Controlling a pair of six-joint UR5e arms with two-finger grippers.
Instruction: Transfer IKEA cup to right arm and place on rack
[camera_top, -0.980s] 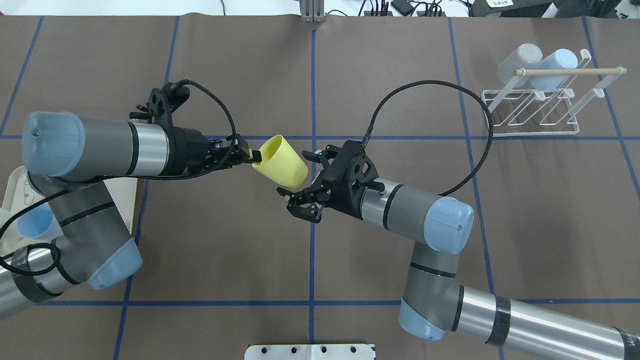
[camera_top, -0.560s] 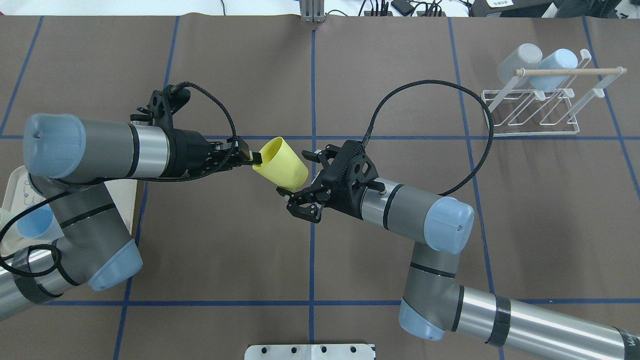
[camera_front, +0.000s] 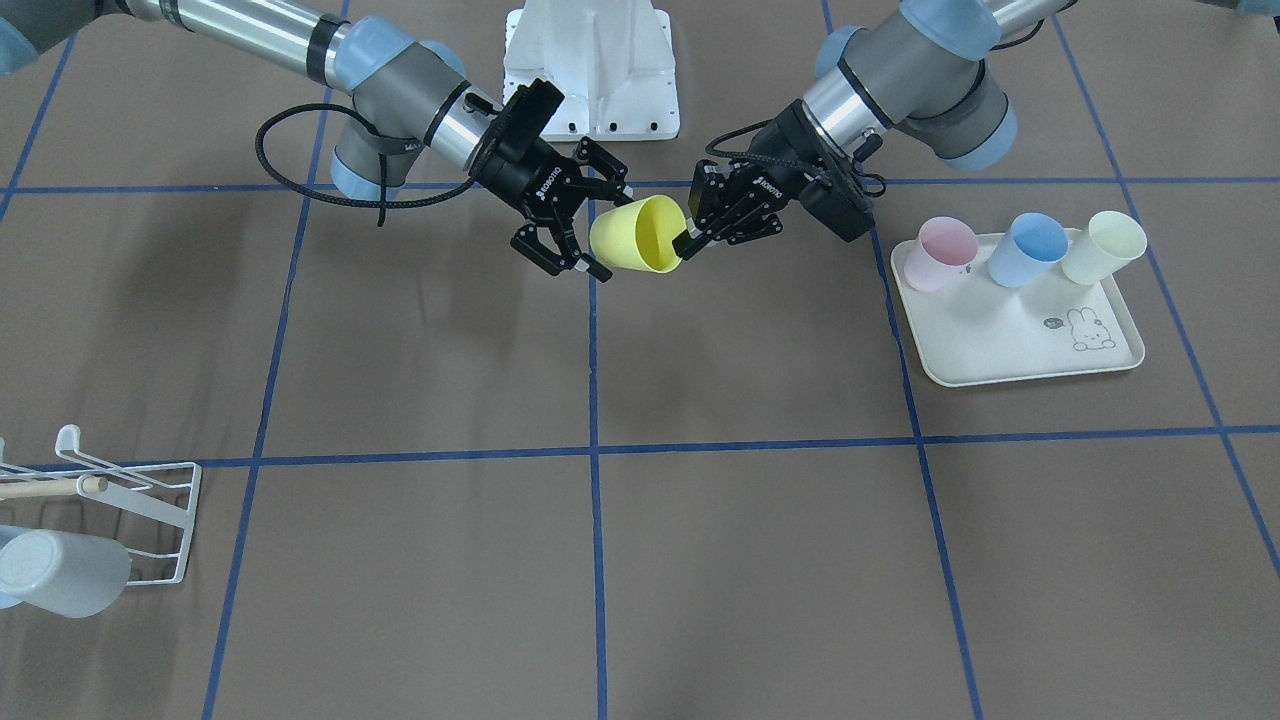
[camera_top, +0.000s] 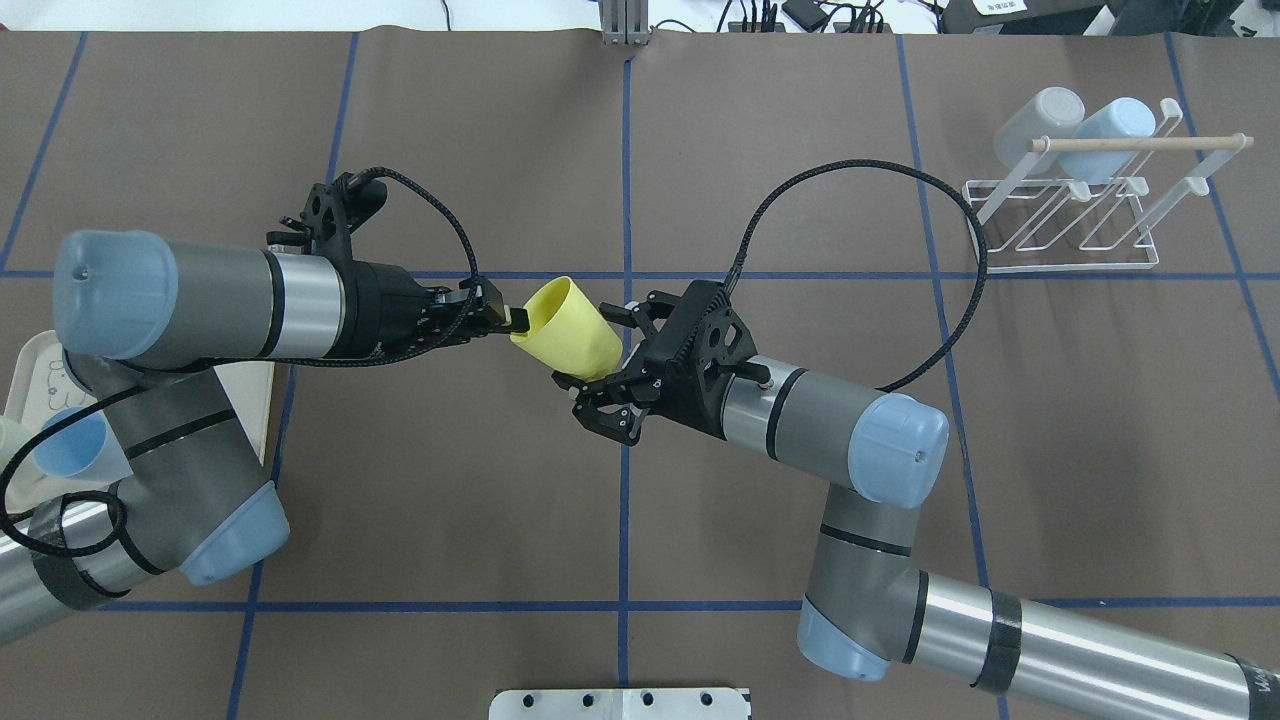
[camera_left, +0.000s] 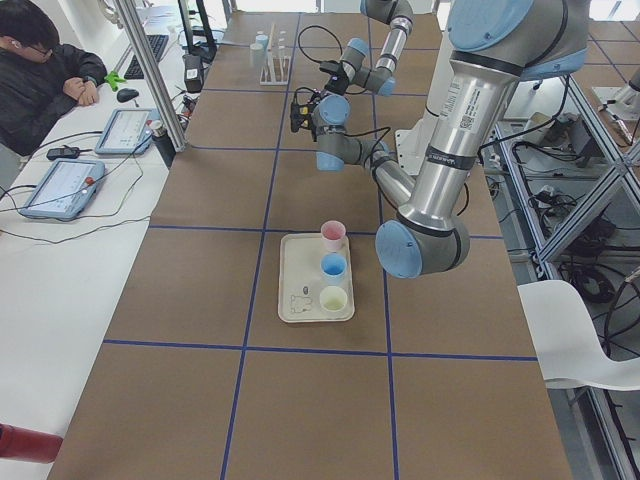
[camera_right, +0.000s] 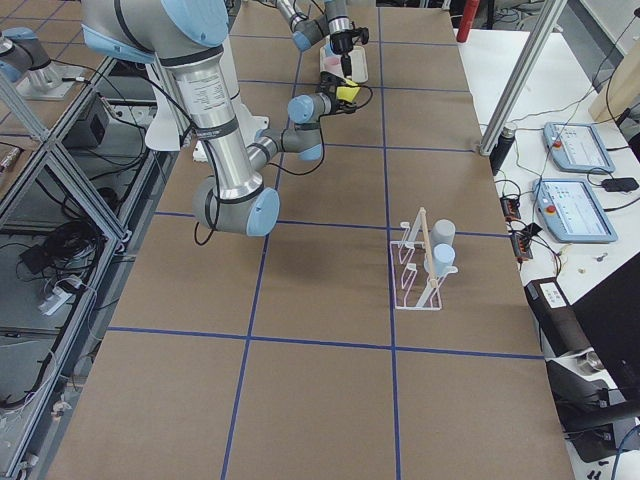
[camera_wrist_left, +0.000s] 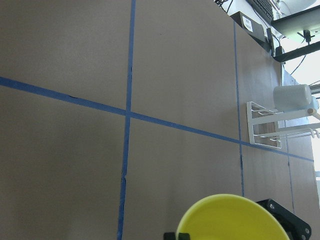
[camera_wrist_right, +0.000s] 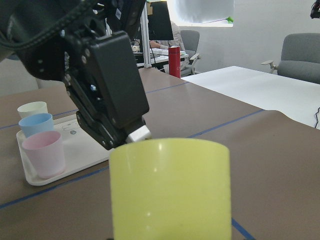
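The left arm (camera_top: 300, 300) holds the yellow cup (camera_top: 568, 332) in mid-air over the middle of the tabletop (camera_top: 450, 520), its jaws pinched on the rim so the base points right. The right arm (camera_top: 800, 420) has its jaws spread wide around that base, not yet gripping. Bare tabletop leads to the rack (camera_top: 1060, 262) at the far right, which has spare prongs.

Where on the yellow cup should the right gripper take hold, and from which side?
Grip the cup around its body near the closed base, coming from the side opposite the left gripper. That gripper pinches the rim, and the base points toward the open right gripper.
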